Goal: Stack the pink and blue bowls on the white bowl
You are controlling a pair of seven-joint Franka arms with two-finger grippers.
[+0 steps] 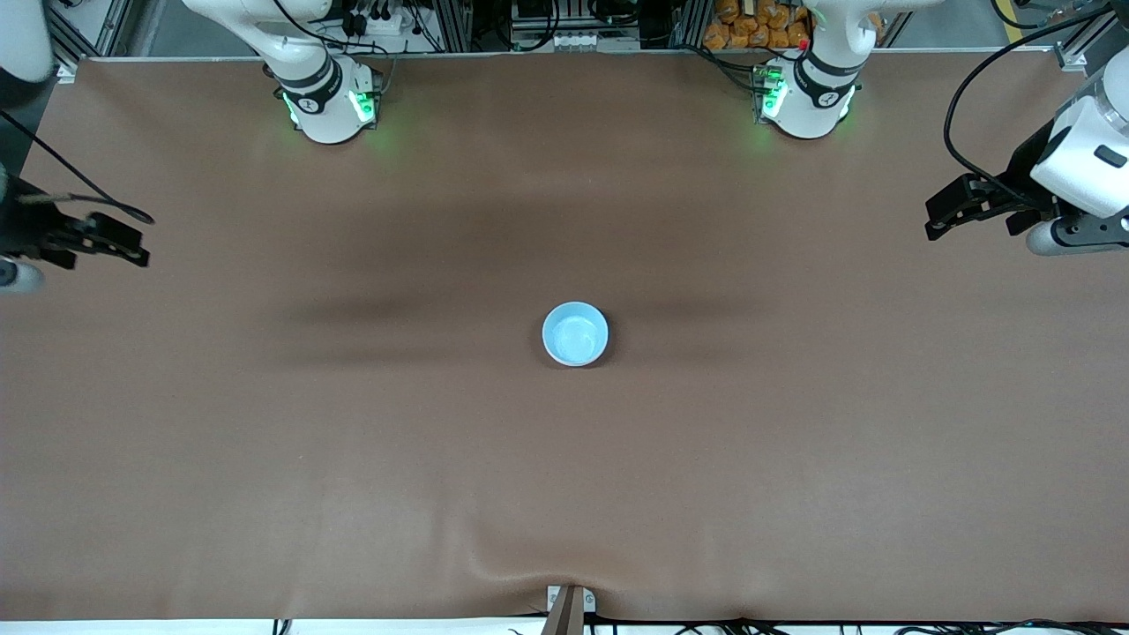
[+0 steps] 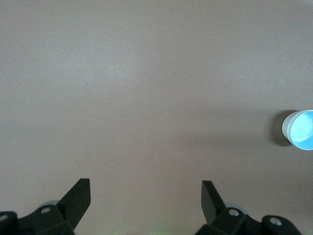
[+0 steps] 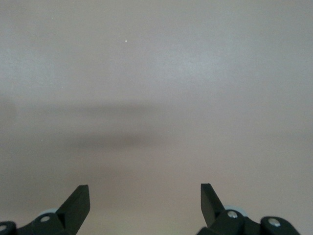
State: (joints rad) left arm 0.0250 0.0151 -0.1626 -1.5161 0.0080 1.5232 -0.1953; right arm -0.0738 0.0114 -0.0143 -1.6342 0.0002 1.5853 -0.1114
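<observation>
A light blue bowl (image 1: 575,333) sits upright near the middle of the brown table. In the left wrist view the blue bowl (image 2: 302,129) shows a pale greyish outer wall under its blue inside; I cannot tell whether that wall belongs to the white bowl. The pink bowl is hidden or out of view. My left gripper (image 1: 933,220) (image 2: 146,185) hangs open and empty over the left arm's end of the table. Over the right arm's end, my right gripper (image 1: 141,247) (image 3: 145,188) is open and empty too. Both are far from the bowl.
The brown cloth (image 1: 353,459) covers the whole table, with a wrinkle at its near edge by a small bracket (image 1: 567,607). The two arm bases (image 1: 331,106) (image 1: 807,101) stand along the edge farthest from the front camera.
</observation>
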